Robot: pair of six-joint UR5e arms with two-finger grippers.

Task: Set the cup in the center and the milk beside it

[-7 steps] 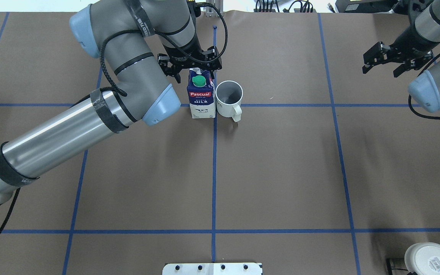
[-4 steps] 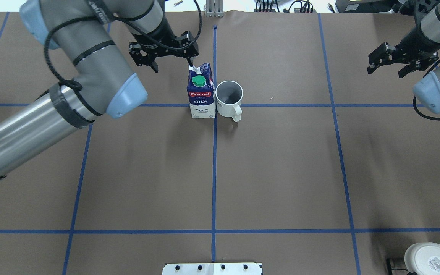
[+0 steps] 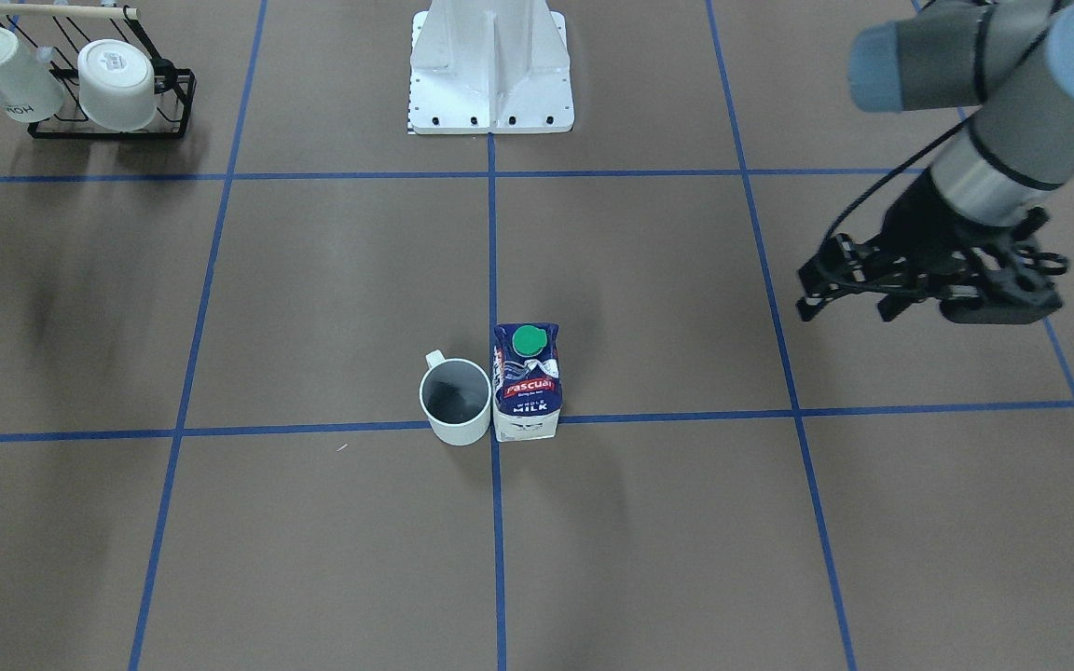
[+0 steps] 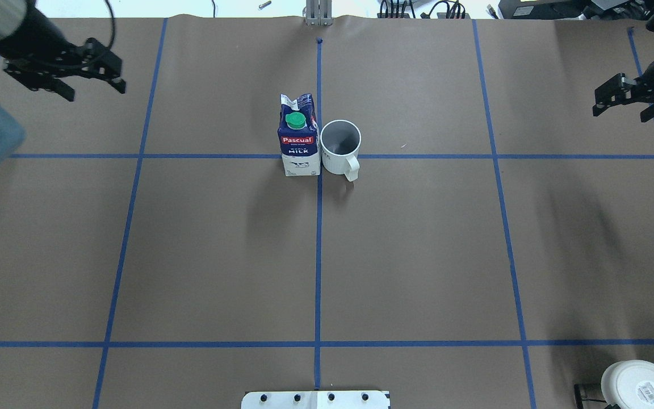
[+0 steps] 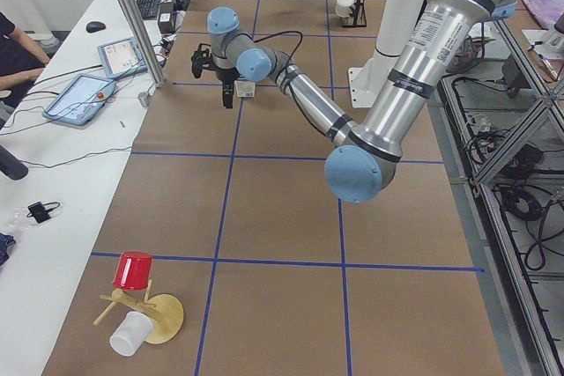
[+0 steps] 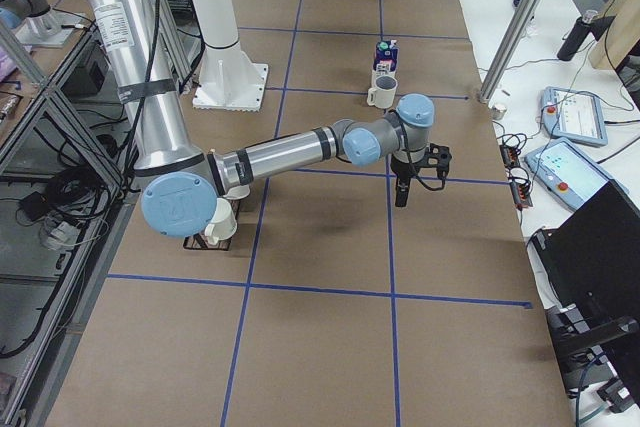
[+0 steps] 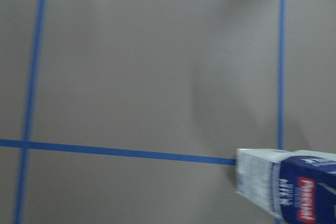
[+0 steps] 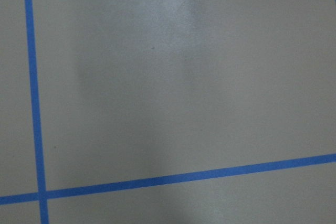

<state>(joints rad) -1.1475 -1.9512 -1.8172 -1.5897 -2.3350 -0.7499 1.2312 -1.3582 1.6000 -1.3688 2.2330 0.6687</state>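
Note:
The milk [image 4: 298, 136], a dark blue carton with a green cap, stands upright at the crossing of the blue tape lines. The cup [image 4: 340, 145], a white mug with a dark grey inside, stands right against its right side, handle towards the robot. Both also show in the front view, the milk [image 3: 527, 382] and the cup [image 3: 454, 401]. My left gripper [image 4: 95, 90] is open and empty, far off at the back left. My right gripper [image 4: 621, 112] is open and empty at the far right edge. The left wrist view catches the milk [image 7: 289, 190] at its lower right.
A black rack [image 3: 108, 126] with two white cups stands near the robot's right side. The white robot base [image 3: 490, 65] is at the near table edge. A wooden stand with a red cup [image 5: 134, 270] lies at the table's left end.
My left gripper has drawn away from the top of the milk and swung far to the left. My right gripper has moved further right. The milk and the cup have not moved.

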